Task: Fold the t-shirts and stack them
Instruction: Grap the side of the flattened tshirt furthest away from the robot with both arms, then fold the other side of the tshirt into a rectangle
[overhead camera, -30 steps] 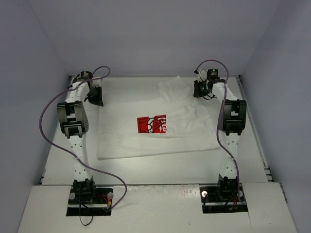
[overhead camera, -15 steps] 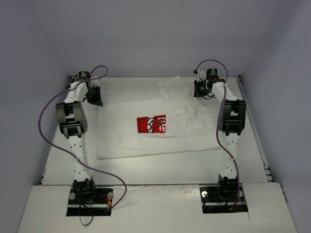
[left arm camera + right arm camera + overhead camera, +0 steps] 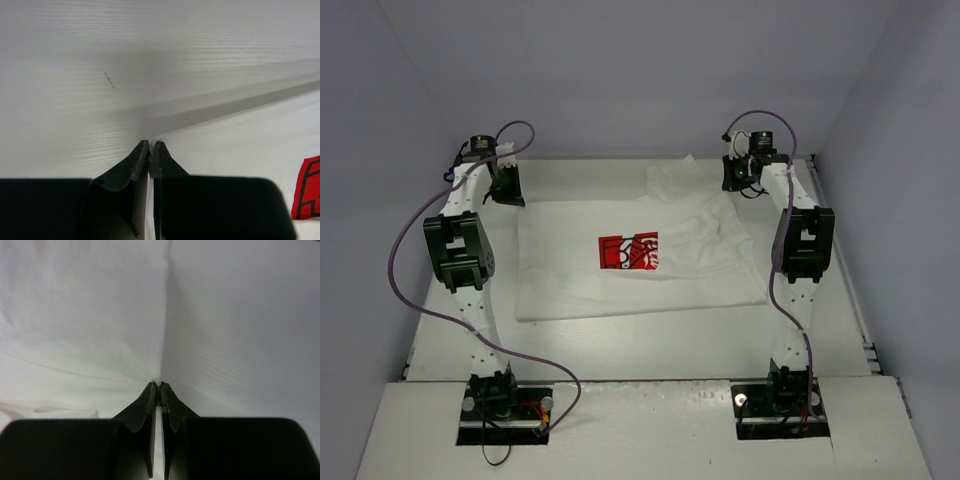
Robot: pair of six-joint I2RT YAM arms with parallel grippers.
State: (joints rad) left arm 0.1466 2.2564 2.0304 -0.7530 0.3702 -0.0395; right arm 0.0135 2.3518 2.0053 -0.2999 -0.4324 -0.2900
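Toward the far side of the table [image 3: 670,345], a thin cotton corner is pinched in the closed left gripper [image 3: 150,146], and a creased fold is clamped in the right gripper [image 3: 160,386]. Between them the white t-shirt [image 3: 690,270] is spread flat, lightly wrinkled, red square print [image 3: 628,251] upward.

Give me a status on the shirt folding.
Done: the shirt lies spread on the table, red print up. The near side is already folded in, with some rumpling at its far right. In hand: the left claw and right claw are each shut on the shirt's far edge, seemingly ready for the next fold. Left: the rest of the folding, then the stacking.
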